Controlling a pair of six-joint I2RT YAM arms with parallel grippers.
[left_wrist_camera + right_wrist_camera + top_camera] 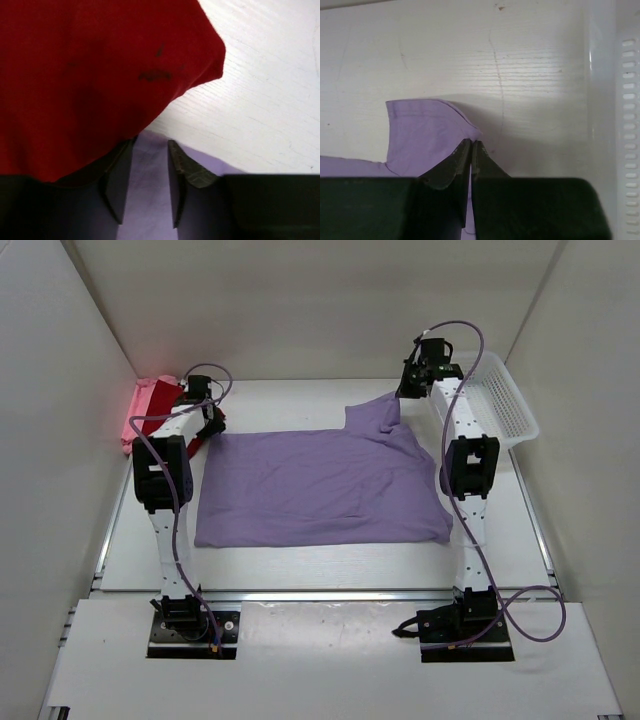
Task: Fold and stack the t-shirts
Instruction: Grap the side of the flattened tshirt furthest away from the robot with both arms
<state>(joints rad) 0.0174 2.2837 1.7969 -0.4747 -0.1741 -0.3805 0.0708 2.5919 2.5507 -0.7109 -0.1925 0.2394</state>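
My right pincer (471, 144) is pressed together on a far corner of the lavender shirt (320, 490). A thin strip of purple cloth shows between its two fingers. From the tips, a flap of the shirt spreads out to the left over the white table (300, 565). In the top view that corner rises up to the pincer, while the rest of the shirt lies spread out flat across the middle of the table, between my two arms. The white mesh basket (500, 400) stands just to the right of this pincer, with its wall beside the closed fingers.

My left pincer (150, 145) stands apart over the opposite far corner of the same shirt. Lavender cloth fills the gap between its fingers, and I cannot tell whether the pads touch it. Directly ahead of the tips lies the dark red shirt (90, 75), its rounded edge overlapping the purple cloth. The pink shirt (140, 405) sits beyond it, against the left wall at the table's far corner.
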